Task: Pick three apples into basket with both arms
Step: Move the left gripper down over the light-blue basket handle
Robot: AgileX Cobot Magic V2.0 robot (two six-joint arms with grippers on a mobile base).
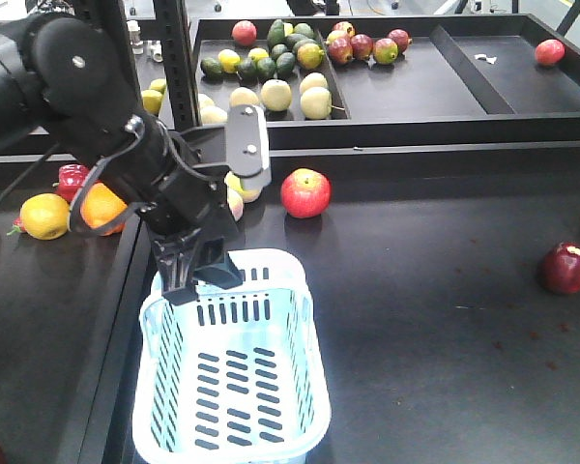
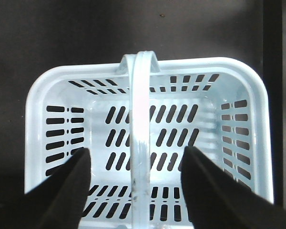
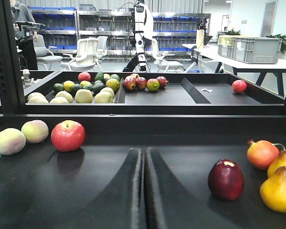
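The basket sits empty on the black surface, its long axis running toward the front camera. The left end effector hangs over the basket's far end, released, with its fingers spread either side of the white handle and holding nothing.

Only one dark red apple shows plainly. It stands stem-up, well apart from the basket on the robot's right. In the right wrist view it lies ahead and to the right of the right end effector, just beside a pomegranate and a pear. That end effector is clenched and empty.

The right arm is clearly the nearer one. It will likely need to open and swing right. The brighter red apple can be wanted too.
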